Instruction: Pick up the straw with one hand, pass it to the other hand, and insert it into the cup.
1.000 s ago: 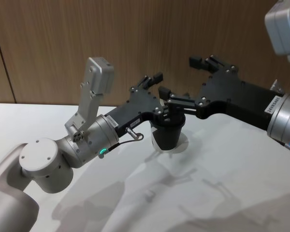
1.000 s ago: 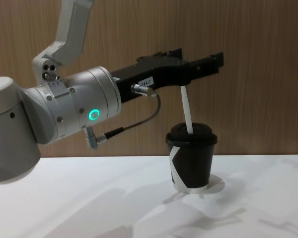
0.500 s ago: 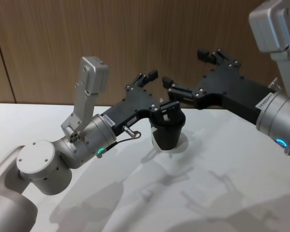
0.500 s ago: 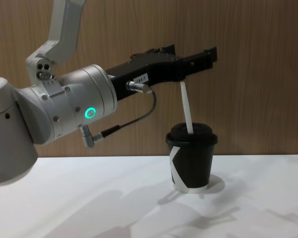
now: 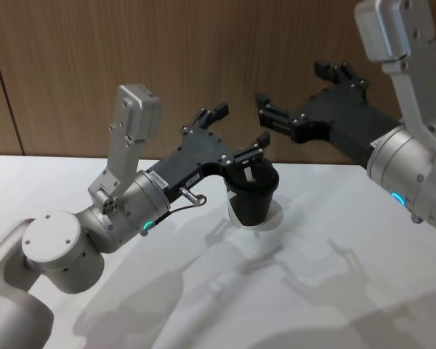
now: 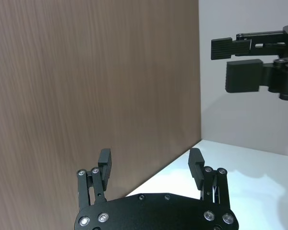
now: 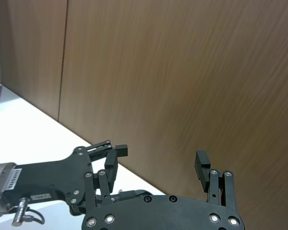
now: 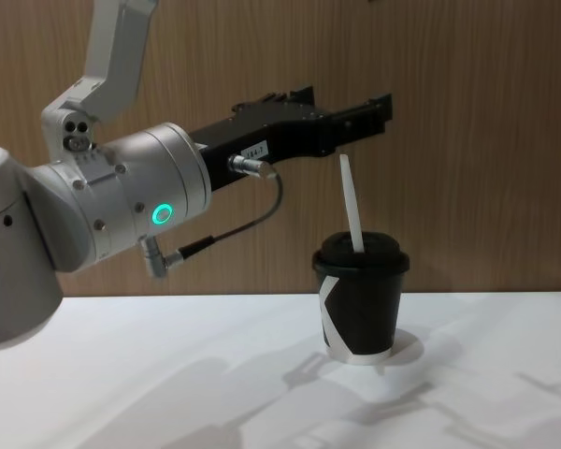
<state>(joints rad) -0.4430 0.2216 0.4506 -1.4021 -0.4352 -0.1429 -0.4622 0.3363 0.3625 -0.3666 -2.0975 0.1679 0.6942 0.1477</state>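
Observation:
The white straw point(image 8: 350, 204) stands slightly tilted in the domed lid of the black cup point(image 8: 359, 301), its upper half sticking out. The cup point(image 5: 251, 198) sits on the white table. My left gripper point(image 8: 357, 116), on the silver arm with the green ring, hovers open just above and left of the straw's top, not touching it. From its wrist camera the left gripper point(image 6: 150, 160) has nothing between its fingers. My right gripper point(image 5: 302, 93) is open and empty, raised above and right of the cup. Seen from the right wrist, the right gripper point(image 7: 156, 165) is equally bare.
The white table point(image 8: 168, 374) stretches out around the cup, with arm shadows across it. A wooden wall point(image 8: 486, 140) stands close behind the cup. The left arm's bulky silver body point(image 8: 84, 215) fills the near left side.
The left gripper moved slightly away to the left. The straw stays in the cup. The right arm pulled back up and to the right.

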